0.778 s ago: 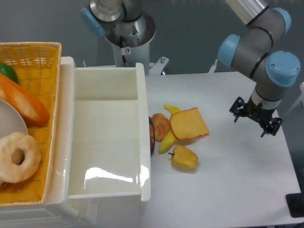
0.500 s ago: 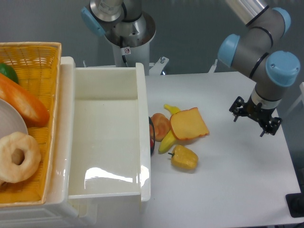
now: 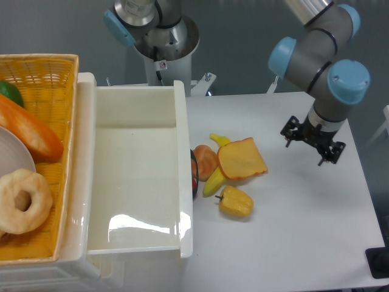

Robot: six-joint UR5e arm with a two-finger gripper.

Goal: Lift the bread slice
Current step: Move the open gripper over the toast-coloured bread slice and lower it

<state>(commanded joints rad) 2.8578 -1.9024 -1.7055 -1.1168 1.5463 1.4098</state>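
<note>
Right, the white desk (image 3: 292, 231) carries everything. On its left part sits a big white bin (image 3: 137, 176), and further left a yellow wicker basket (image 3: 58, 79) holding a long orange loaf (image 3: 27, 131), a ring-shaped doughnut (image 3: 23, 201), a bit of something green (image 3: 9, 92) and the edge of a white plate (image 3: 15, 158). The arm (image 3: 316, 52) comes in from the top right, blue caps on grey joints. Its hand (image 3: 312, 143) hangs over bare desk on the right, well apart from the food — fingers spread, nothing between them. The bread slice (image 3: 241, 159) lies flat near the middle of the desk, just right of the bin wall, to the left of the hand. It overlaps a yellow banana (image 3: 214, 180) and touches a reddish-orange fruit (image 3: 205, 160) on its left. A yellow bell pepper (image 3: 235, 202) sits just below the slice — close, touching or not I can't tell.
</note>
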